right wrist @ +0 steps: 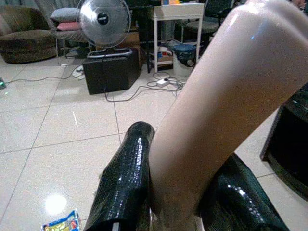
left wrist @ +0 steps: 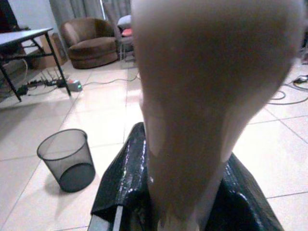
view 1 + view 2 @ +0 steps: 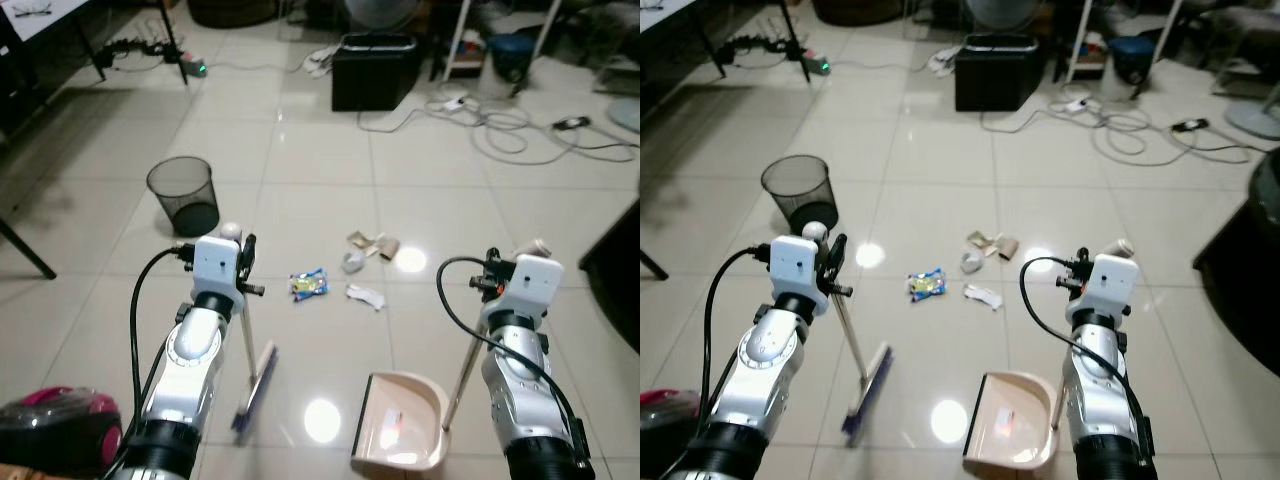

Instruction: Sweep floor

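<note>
The left gripper (image 3: 243,262) held the broom (image 3: 254,377) tight, and the right gripper (image 3: 503,268) probably clamped the dustpan (image 3: 400,422). 4 bits of trash (image 3: 345,272) lay just beyond; sweep gently toward the pan

The floor (image 3: 300,150) is pale glossy tile with lamp glare. The brush head of the broom (image 3: 255,390) rests on it just below the left tool (image 3: 247,262), and the dustpan (image 3: 400,420) sits flat beside the right tool's (image 3: 492,270) pole. Between and ahead of the two tools lie a blue-yellow wrapper (image 3: 308,285), a white scrap (image 3: 365,296) and crumpled paper bits (image 3: 368,246). A mesh wastebasket (image 3: 184,195) stands ahead of the left tool. Farther off stand a black box (image 3: 373,72) and loose cables (image 3: 510,130). A pink-and-black vacuum cleaner (image 3: 55,425) sits to the left of the left tool.
</note>
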